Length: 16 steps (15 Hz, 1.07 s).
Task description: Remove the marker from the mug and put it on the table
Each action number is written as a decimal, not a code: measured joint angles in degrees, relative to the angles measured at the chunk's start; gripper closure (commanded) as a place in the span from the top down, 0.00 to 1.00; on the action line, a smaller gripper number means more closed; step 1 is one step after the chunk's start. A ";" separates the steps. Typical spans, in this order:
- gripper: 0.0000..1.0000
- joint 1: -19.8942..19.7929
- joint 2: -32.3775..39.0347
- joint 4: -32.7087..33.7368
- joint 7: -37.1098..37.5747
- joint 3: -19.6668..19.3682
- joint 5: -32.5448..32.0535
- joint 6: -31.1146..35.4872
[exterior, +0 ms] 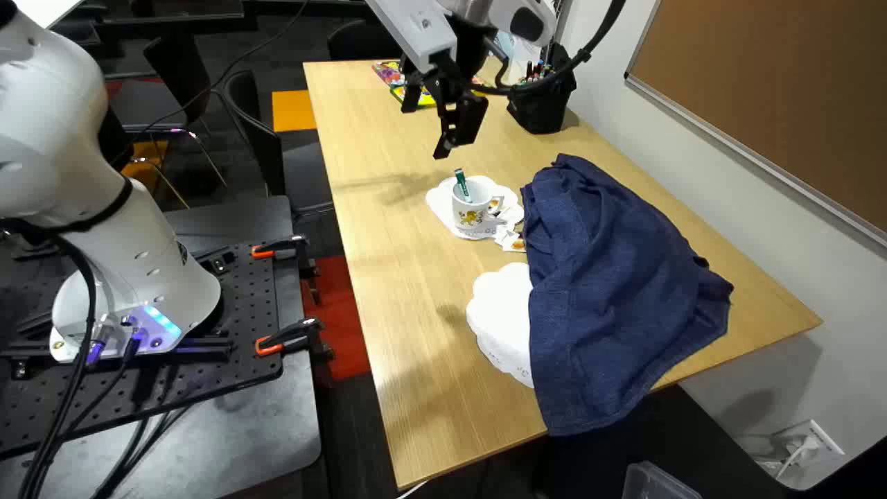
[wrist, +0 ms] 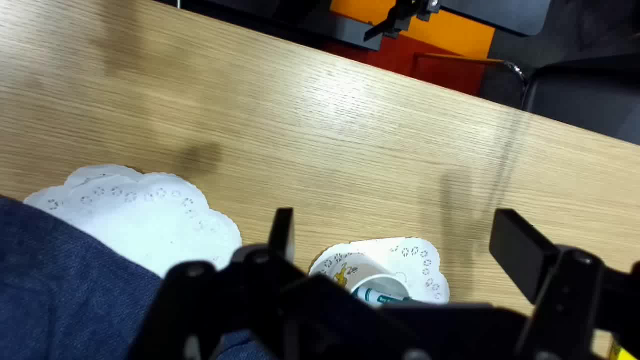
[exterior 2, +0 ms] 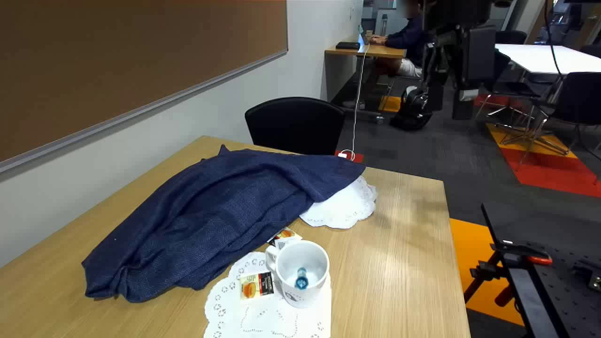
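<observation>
- Gripper, black, one: fingers spread wide apart, raised in the air above the table, clear of the mug.
- Marker, green and white, one: inside the mug, leaning, its upper end above the rim in an exterior view; lettering along its barrel in the wrist view, too small to read.
- Mug, whitish, yellow figure on its side: upright on a paper doily; partly hidden behind the gripper in the wrist view.
- Paper doily, white, scalloped edge: flat on the table, under the mug.
- Second doily, white: near the first, partly covered by a cloth.
- Cloth, dark blue, rumpled: spread over the table in both exterior views, just beside the mug.
- Printed packet, small: on the paper doily, beside the mug.
- Table, light tan wood, grain visible.
- Black holder with pens: on the table, well apart from the mug.
- Corkboard, brown: along the table's side.
- Chair, black: at one end of the table.
</observation>
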 measured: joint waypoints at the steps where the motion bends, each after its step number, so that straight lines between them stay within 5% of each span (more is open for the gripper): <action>1: 1.00 0.00 0.00 0.00 0.00 0.00 0.00 0.00; 11: 1.00 -0.32 0.29 -0.08 -0.21 0.84 0.30 0.81; 16: 1.00 0.09 3.08 -0.24 -8.12 3.09 4.34 5.02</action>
